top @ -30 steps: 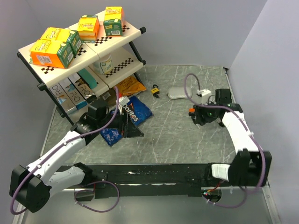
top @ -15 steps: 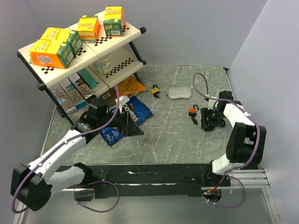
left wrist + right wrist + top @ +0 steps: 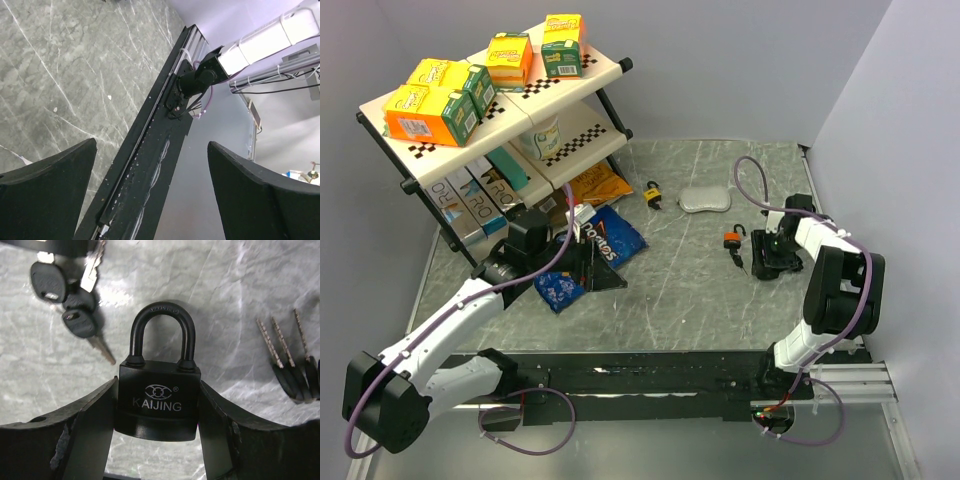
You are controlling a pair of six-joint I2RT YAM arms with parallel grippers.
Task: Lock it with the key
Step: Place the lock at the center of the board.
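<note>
In the right wrist view a black padlock marked KAIJING, its dark shackle closed, lies on the marble between my right gripper's fingers, which press on both its sides. A key bunch with black heads lies just up-left of it. A second set of thin-bladed dark keys lies to its right. In the top view my right gripper sits at the right, beside an orange padlock. My left gripper hangs open and empty over the snack bags; its wrist view shows the marble top and the table's front edge.
A yellow-and-black padlock and a grey pouch lie at the back middle. Chip bags lie by a tilted shelf rack loaded with boxes at the left. A black rail runs along the front edge.
The right arm folded back and its gripper shifted slightly right and down, uncovering the orange padlock. The left arm has not moved.
</note>
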